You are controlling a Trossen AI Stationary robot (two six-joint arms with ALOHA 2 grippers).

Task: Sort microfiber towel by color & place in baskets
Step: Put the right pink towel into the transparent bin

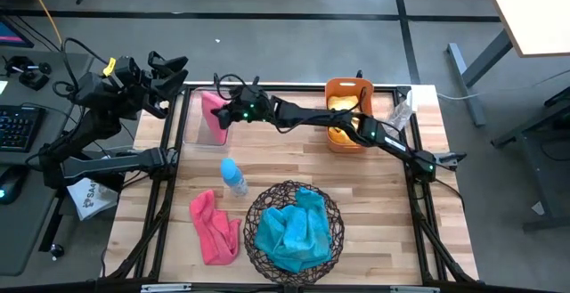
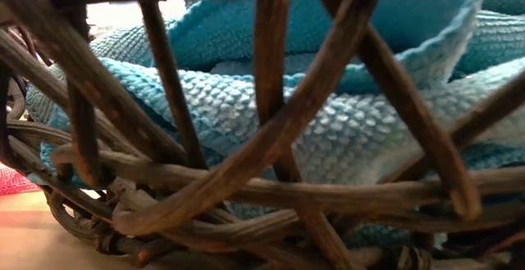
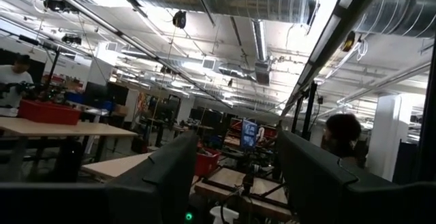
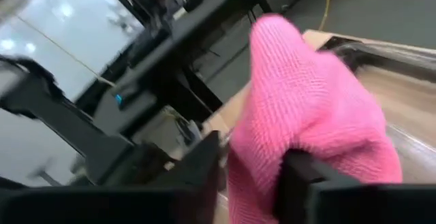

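Note:
At the far left of the table a pink towel hangs over a clear tub [image 1: 191, 124]. My right arm stretches across the table to it, and my right gripper [image 1: 226, 115] [image 4: 252, 152] is shut on that towel. A second pink towel [image 1: 214, 229] lies flat on the table near the front. Teal towels [image 1: 294, 231] [image 2: 328, 114] fill the round wire basket [image 1: 254, 211] [image 2: 271, 57]. An orange bin [image 1: 349, 93] at the far side holds yellow cloth. My left gripper [image 1: 174, 64] [image 3: 235, 159] is raised beyond the table's left edge, open, holding nothing. My right gripper has a bunched part of the pink towel [image 4: 262, 176] between its two fingers; the cloth fills the gap and bulges out past the fingertips. The fingers come almost level from the table's right side. In the high view the towel hangs above the clear tub.
A small light-blue bottle [image 1: 233, 175] lies on the table between the tub and the wire basket. A clear plastic bottle [image 1: 401, 112] sits at the far right beside the orange bin. My right arm spans the table's far half above the wood.

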